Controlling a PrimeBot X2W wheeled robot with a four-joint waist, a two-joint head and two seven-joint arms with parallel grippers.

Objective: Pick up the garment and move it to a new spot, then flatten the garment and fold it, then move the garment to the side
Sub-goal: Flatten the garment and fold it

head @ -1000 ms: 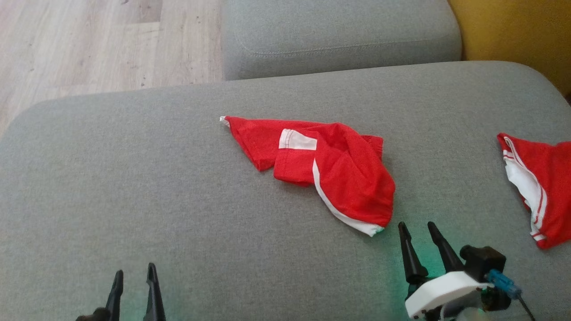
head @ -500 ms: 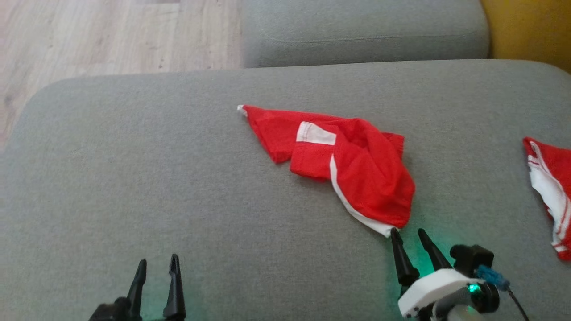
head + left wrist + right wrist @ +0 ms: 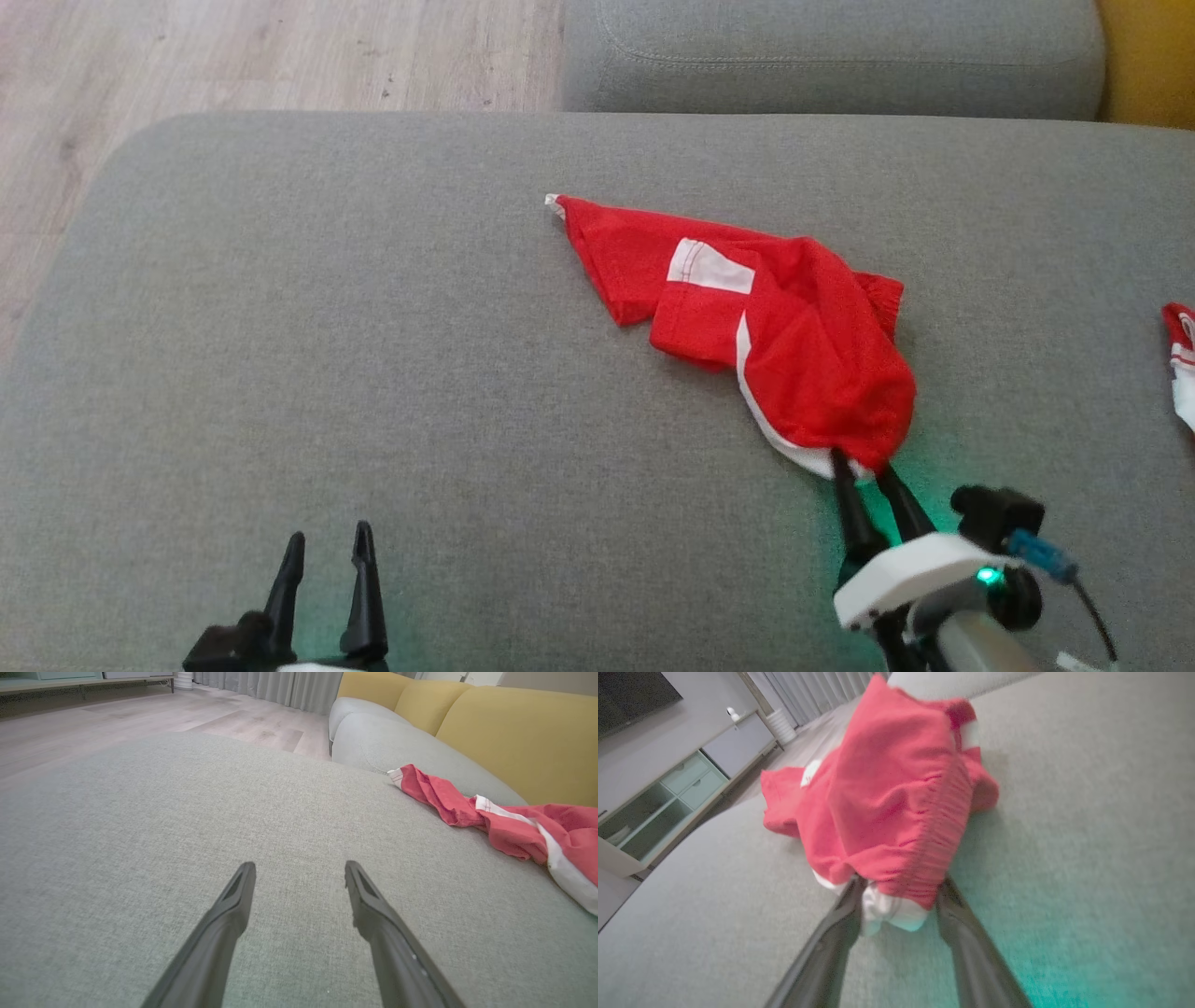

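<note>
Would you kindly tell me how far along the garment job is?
Done: nothing; the garment lies crumpled on the grey cushion. In hand: right gripper straddles its near hem, jaws open; left gripper open, apart. Left: lift, move, flatten, fold, set aside.

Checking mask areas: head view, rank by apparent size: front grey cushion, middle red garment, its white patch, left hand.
1. front grey cushion
2. middle red garment
3. left hand, nearer camera, so unsure
4. white patch

Left gripper (image 3: pixel 330 530), right gripper (image 3: pixel 859 462): jaws apart
</note>
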